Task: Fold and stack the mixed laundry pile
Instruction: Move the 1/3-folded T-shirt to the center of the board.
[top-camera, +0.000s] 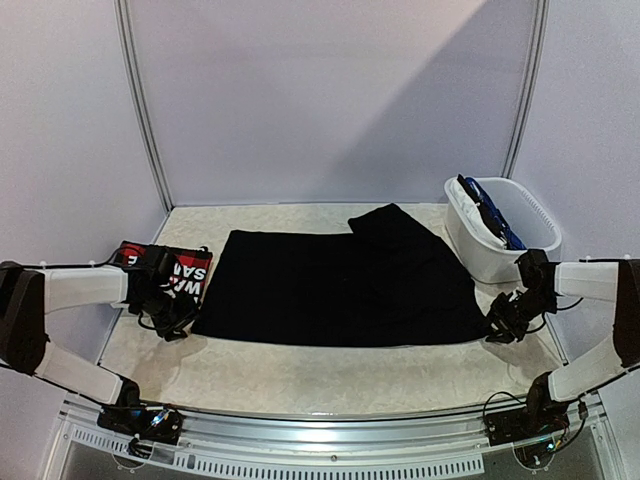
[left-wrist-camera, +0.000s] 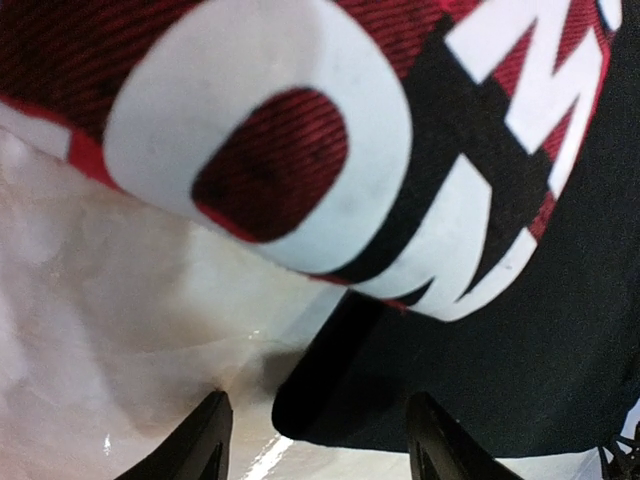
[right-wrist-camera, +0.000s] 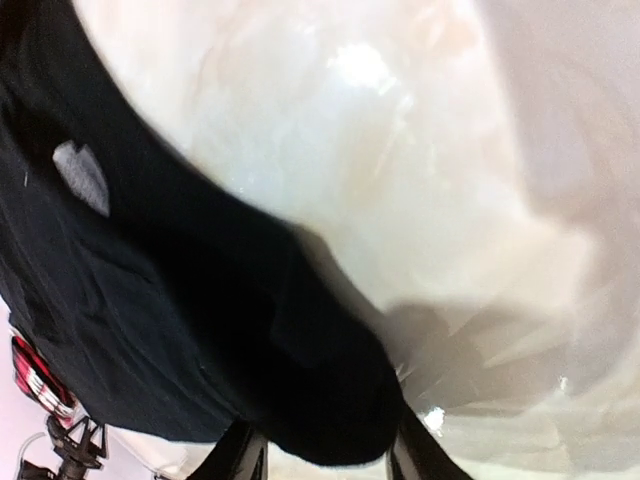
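Observation:
A plain black garment (top-camera: 340, 285) lies spread flat across the middle of the table. A folded red-black plaid garment with white lettering (top-camera: 178, 270) lies at its left edge and fills the top of the left wrist view (left-wrist-camera: 300, 130). A blue plaid shirt (top-camera: 490, 215) sits in the basket. My left gripper (top-camera: 175, 325) is open, and the black garment's near-left corner (left-wrist-camera: 340, 400) lies between its fingers. My right gripper (top-camera: 500, 325) is closing on the black garment's near-right corner (right-wrist-camera: 330, 420), which fills the gap between its fingers.
A white plastic basket (top-camera: 520, 245) stands at the right, just behind my right arm. White walls and metal posts enclose the table's back and sides. Bare tabletop (top-camera: 340, 375) runs along the near edge in front of the black garment.

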